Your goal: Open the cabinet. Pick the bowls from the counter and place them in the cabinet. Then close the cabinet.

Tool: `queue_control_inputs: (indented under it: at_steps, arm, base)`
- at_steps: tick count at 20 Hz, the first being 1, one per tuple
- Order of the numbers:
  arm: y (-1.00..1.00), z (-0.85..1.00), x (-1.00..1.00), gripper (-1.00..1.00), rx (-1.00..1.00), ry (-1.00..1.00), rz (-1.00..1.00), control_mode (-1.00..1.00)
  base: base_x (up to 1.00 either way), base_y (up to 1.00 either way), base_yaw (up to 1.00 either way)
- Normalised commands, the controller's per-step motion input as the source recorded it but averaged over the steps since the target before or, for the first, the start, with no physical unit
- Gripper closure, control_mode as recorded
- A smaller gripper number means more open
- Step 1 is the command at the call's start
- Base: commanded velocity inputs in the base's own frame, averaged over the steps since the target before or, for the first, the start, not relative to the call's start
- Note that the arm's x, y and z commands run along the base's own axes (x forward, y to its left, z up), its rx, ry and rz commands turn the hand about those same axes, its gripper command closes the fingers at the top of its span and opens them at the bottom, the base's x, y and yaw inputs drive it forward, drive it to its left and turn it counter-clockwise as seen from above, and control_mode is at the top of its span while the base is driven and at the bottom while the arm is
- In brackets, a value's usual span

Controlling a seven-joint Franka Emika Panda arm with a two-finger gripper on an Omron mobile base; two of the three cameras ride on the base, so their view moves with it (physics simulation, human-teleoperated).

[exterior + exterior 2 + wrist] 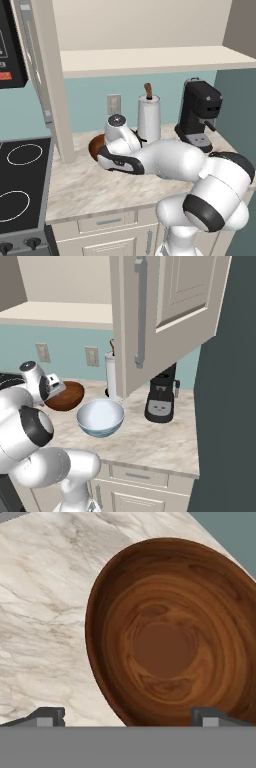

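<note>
The brown wooden bowl (170,637) sits on the counter (45,612), left of the white-and-blue bowl (100,417) — cabinet (165,316) doors already open. Our gripper (130,716) hovers just above it, fingers spread wide. We should straddle the near rim — one finger inside, one outside — before closing.

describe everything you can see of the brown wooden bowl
The brown wooden bowl is round, glossy and dark, with ringed grain swirling around a flat, darker circular bottom inside. It looks empty and sits upright on the marbled counter, near the back wall by the open cabinet door. The white bowl with the blue outside stands apart from it, nearer the counter's front edge. The open claw hovers just above it, one fingertip over the counter, the other over the bowl; nothing grips the bowl yet.
</note>
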Motion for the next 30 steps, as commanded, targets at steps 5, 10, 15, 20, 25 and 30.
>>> queue_control_inputs:
  at_steps: [5,10,15,20,25,30]
  arm:
    - [0.11,-0.19,0.19,-1.0,0.0,0.0,0.0,-1.0]
    - [0.05,-0.25,0.0,-1.0,0.0,0.0,0.0,-1.0]
    - [0.01,-0.23,0.02,-1.0,0.0,0.0,0.0,-1.0]
    - [0.0,-0.19,0.11,-1.0,0.0,0.0,0.0,-1.0]
    - [0.0,-0.07,0.06,1.0,0.0,0.01,0.0,-1.0]
    - [0.0,0.0,0.0,1.0,0.0,0.01,0.0,-1.0]
  base:
    - [0.0,0.0,0.0]
    - [0.0,0.0,0.0]
    - [0.0,0.0,0.0]
    - [0.0,0.0,0.0]
    - [0.0,0.0,0.0]
    - [0.0,0.0,0.0]
